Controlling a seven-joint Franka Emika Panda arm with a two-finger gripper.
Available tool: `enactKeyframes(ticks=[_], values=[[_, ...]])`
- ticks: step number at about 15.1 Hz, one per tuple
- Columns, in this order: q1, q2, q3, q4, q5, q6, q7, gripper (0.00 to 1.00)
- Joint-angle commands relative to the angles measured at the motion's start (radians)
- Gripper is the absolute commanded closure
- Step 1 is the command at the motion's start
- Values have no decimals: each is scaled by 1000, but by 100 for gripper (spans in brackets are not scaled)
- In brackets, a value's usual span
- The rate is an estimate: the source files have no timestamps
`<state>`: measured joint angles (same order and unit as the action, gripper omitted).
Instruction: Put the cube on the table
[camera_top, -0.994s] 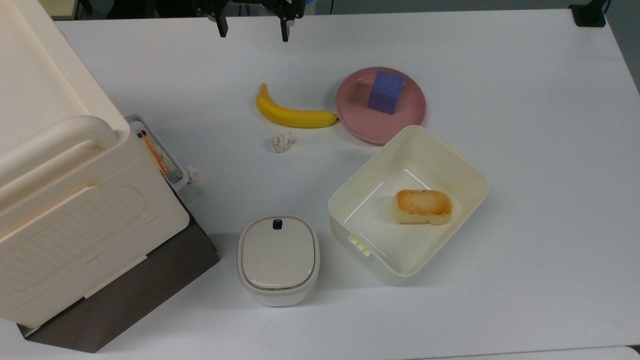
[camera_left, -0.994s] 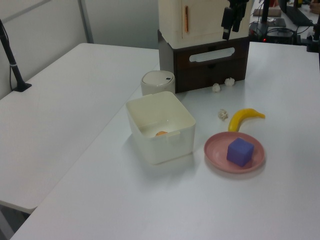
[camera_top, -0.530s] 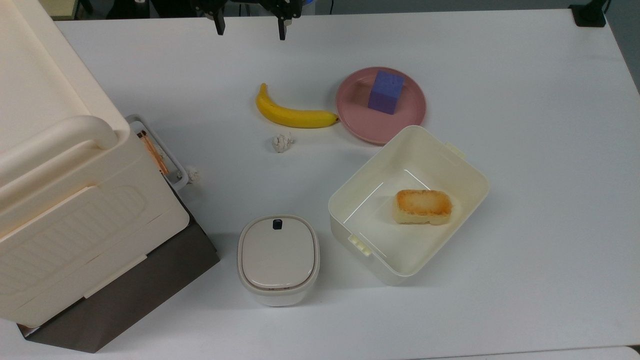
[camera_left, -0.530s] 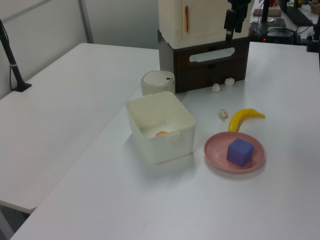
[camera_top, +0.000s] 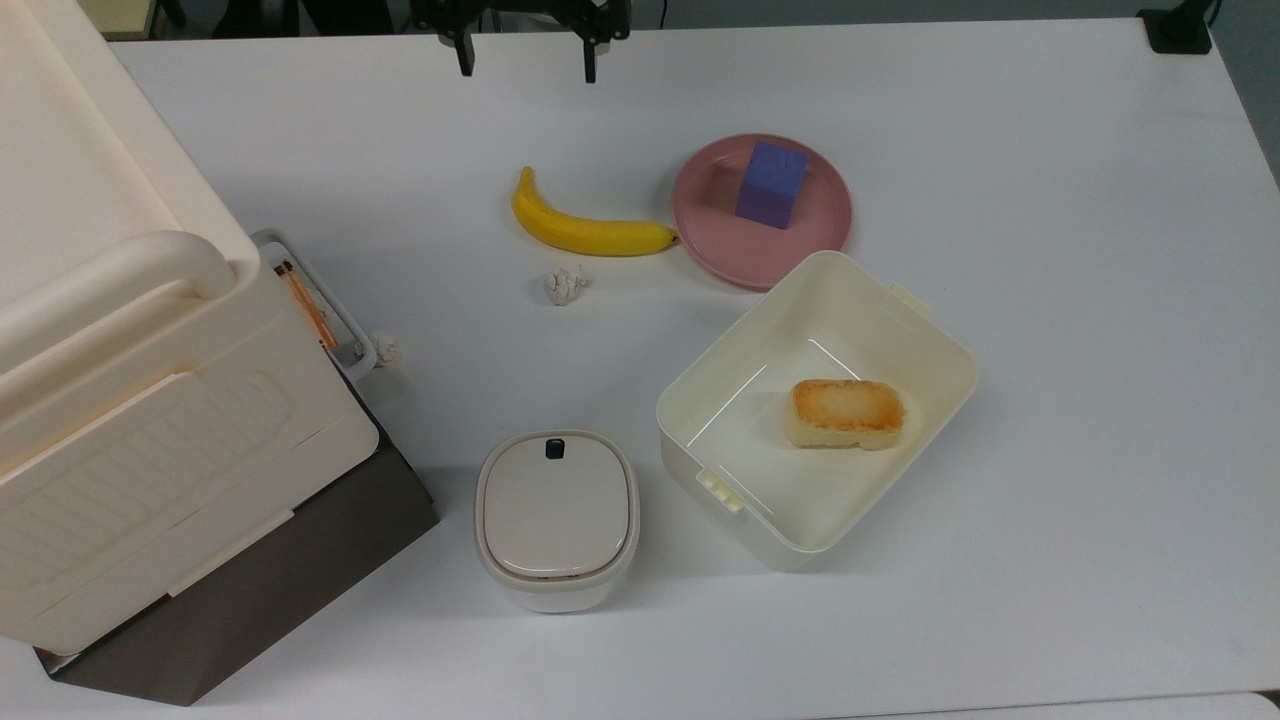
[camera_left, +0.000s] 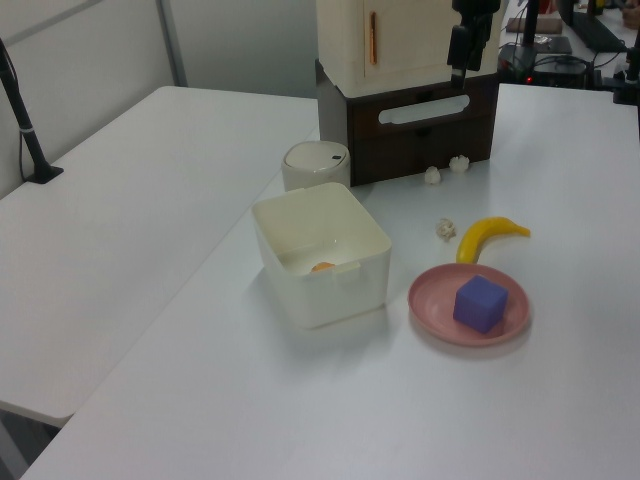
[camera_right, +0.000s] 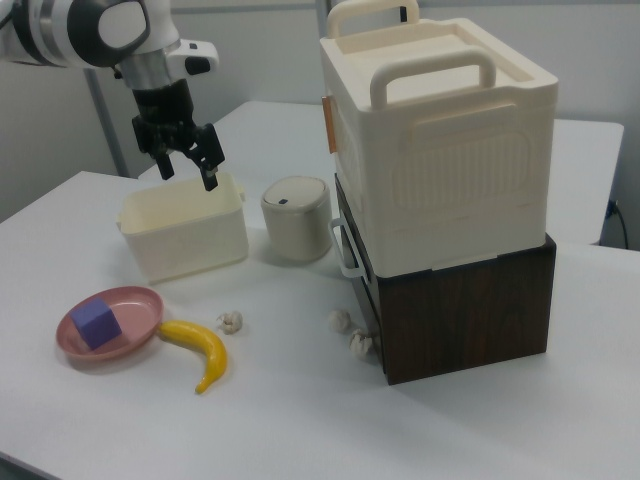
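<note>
Blue-purple cube (camera_top: 771, 185) sat on the pink plate (camera_top: 820, 235) while the gripper (camera_top: 524, 58) hung wide open, well apart, so a sloppy descent could've clipped the plate's rim and skidded it across the table (camera_top: 1080, 300).

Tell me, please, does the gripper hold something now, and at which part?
Nothing is held. The gripper is open and empty, high above the table; the cube sits untouched on the pink plate.
</note>
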<state>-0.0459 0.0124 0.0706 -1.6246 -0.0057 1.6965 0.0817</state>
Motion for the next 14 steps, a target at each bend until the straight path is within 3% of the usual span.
enactKeyframes(ticks=[1, 6, 10, 14], values=[[17, -19, 20, -29, -26, -75, 10, 0], [17, -25, 103, -113, -77, -77, 1, 0], [17, -40, 199, -208, -85, -66, 0, 0], [18, -34, 258, -225, -99, -63, 9, 0]])
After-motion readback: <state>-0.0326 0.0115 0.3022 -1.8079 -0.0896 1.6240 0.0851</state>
